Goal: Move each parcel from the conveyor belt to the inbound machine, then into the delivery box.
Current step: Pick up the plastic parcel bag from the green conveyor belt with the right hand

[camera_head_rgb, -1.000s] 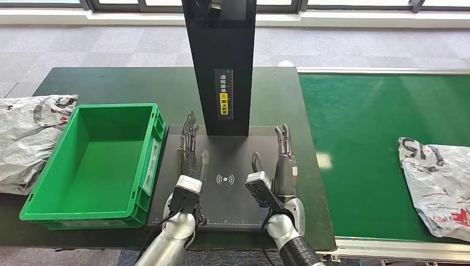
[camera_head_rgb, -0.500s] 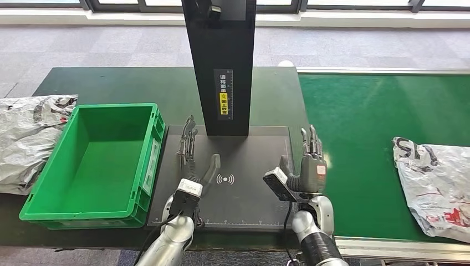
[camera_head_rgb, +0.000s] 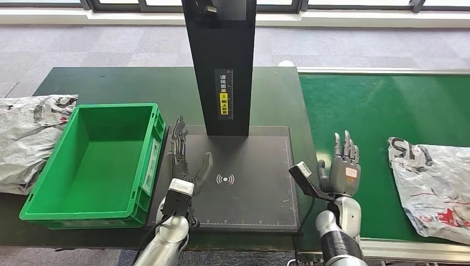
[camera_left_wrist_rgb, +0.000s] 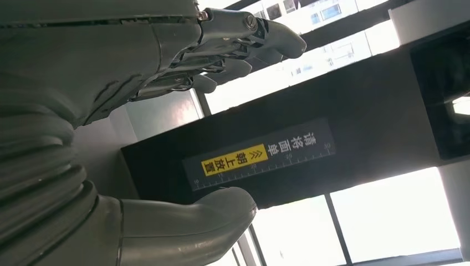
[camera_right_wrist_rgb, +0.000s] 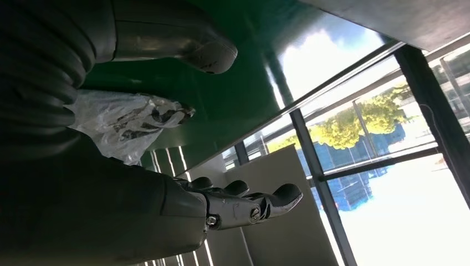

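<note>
A crumpled grey-white parcel [camera_head_rgb: 435, 185] lies on the green conveyor belt [camera_head_rgb: 366, 127] at the right; the right wrist view shows the parcel [camera_right_wrist_rgb: 124, 119] too. My right hand [camera_head_rgb: 343, 169] is open above the belt's near left edge, fingers up and spread, a short way left of the parcel. My left hand [camera_head_rgb: 183, 160] is open with straight fingers over the left part of the black inbound machine plate [camera_head_rgb: 249, 166], beside the green delivery box [camera_head_rgb: 91, 163], which holds nothing. The machine's black column [camera_head_rgb: 221, 66] carries a yellow label [camera_left_wrist_rgb: 235, 159].
Another crumpled grey parcel [camera_head_rgb: 27, 136] lies on the dark table left of the green box. The belt's metal rim [camera_head_rgb: 410, 246] runs along the near edge.
My right hand has swung right, off the machine plate and onto the belt's edge. The parcel has travelled left along the belt towards it. My left hand shifted slightly left.
</note>
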